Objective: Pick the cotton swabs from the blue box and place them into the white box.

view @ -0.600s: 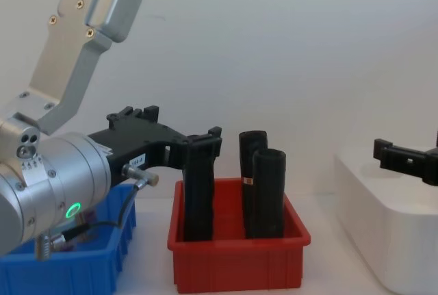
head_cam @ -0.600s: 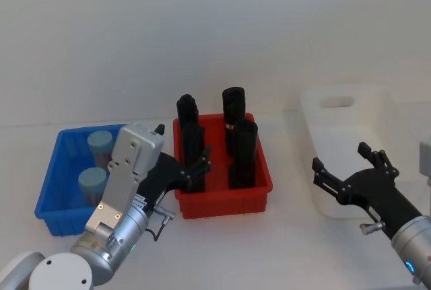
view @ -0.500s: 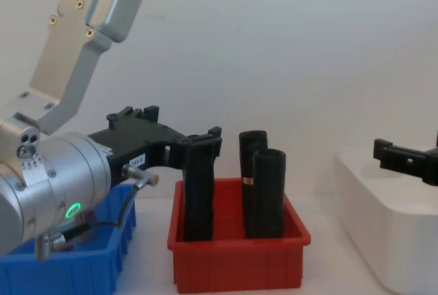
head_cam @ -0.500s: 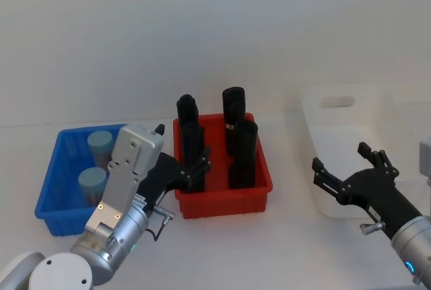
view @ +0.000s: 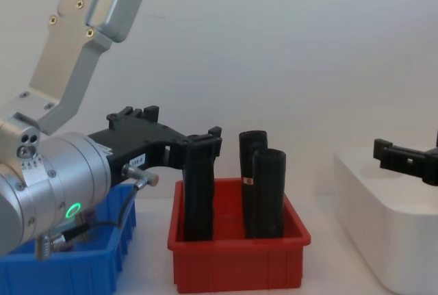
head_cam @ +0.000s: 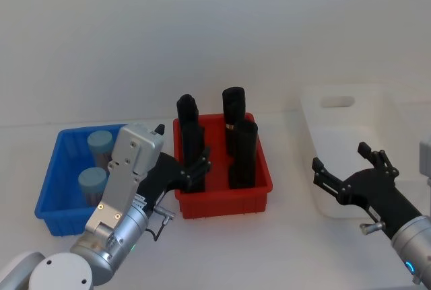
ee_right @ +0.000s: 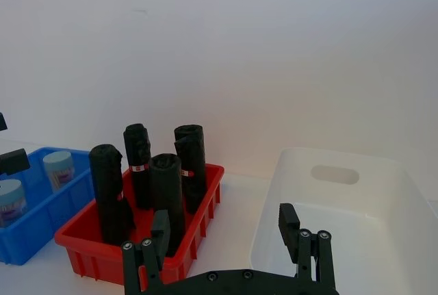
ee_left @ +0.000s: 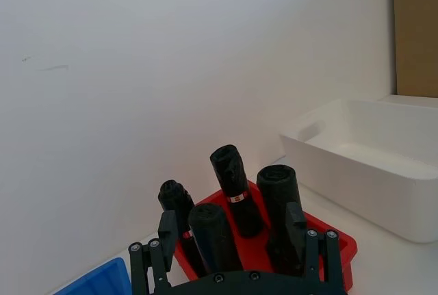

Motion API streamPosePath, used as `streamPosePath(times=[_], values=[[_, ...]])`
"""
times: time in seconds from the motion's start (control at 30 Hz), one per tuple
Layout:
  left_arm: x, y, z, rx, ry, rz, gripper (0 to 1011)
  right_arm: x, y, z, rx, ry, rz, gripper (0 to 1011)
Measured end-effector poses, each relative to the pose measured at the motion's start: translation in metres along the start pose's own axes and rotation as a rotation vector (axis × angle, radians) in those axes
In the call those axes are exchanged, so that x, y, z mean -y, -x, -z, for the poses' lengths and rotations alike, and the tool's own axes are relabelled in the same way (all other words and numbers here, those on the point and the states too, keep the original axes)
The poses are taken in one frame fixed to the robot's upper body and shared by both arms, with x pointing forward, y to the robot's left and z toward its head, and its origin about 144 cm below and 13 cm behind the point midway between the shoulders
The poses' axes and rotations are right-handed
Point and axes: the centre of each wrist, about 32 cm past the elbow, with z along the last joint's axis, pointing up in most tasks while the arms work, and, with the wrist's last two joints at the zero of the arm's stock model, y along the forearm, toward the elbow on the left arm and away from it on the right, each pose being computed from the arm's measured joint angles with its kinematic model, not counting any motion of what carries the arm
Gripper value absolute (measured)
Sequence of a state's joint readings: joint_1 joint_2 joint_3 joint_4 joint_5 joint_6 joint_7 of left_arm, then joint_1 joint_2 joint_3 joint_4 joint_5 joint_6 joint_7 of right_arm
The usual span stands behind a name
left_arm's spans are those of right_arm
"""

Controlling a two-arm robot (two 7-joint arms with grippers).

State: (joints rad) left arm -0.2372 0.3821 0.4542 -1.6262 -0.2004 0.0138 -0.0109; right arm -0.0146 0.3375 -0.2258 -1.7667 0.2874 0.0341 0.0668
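Nothing transferred yet, by my reading. Two cotton swabs jars (head_cam: 92, 182) stand in the blue box (head_cam: 47, 192); white box (head_cam: 337, 102) looks empty. Left gripper (head_cam: 182, 147) hovers over the red bin (head_cam: 222, 206), fingers spread, holding nothing. Right gripper (head_cam: 341, 157) beside white box, likewise.

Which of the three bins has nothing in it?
The white box, on the robot's right. The blue box holds the cotton swabs; the red bin holds black cylinders.
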Motion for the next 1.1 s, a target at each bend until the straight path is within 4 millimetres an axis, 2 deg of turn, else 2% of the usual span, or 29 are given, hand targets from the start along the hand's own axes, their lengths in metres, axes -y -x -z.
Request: streamPosePath(times=[1.1], values=[[0.0,0.0,0.0,0.0,0.0,0.0,1004,0.0,0.0,0.0,0.0,0.0,0.0,1001]])
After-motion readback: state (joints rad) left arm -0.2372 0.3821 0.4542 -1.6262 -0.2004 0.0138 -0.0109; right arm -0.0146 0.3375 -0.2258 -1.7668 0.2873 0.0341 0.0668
